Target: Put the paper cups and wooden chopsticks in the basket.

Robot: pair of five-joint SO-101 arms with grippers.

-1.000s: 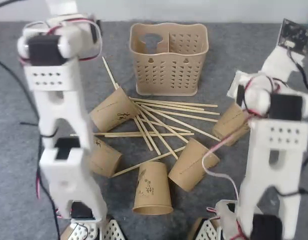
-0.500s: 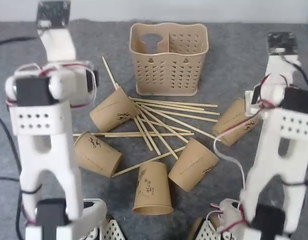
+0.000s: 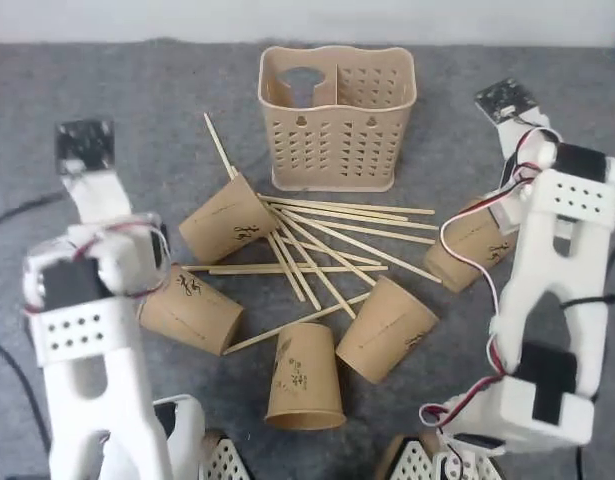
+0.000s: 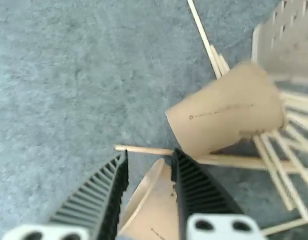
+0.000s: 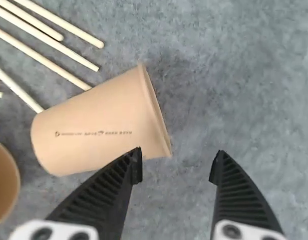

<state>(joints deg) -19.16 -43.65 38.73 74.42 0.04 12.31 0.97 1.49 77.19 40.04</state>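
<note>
Paper cup [image 5: 98,127] lies just beside right gripper [image 5: 179,155] (spread wide).

Counting now. Paper cups [image 3: 387,330]: five. Cup at ten o'clock [image 3: 227,218], cup at eight [image 3: 190,311], cup at six [image 3: 305,378], cup at five [image 3: 389,332], cup at three [image 3: 469,245]. Basket [image 3: 337,135] at twelve: one, two compartments. Wooden chopsticks [image 3: 287,268]: about ten, crossed in pile, exact count unclear. Arms [image 3: 82,340]: two.

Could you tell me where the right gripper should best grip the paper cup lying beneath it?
Probably the rim: the paper cup lies on its side, mouth turned away from the chopsticks. Coming down from above at that open end, the open right gripper could put one finger inside and one outside the wall.
</note>
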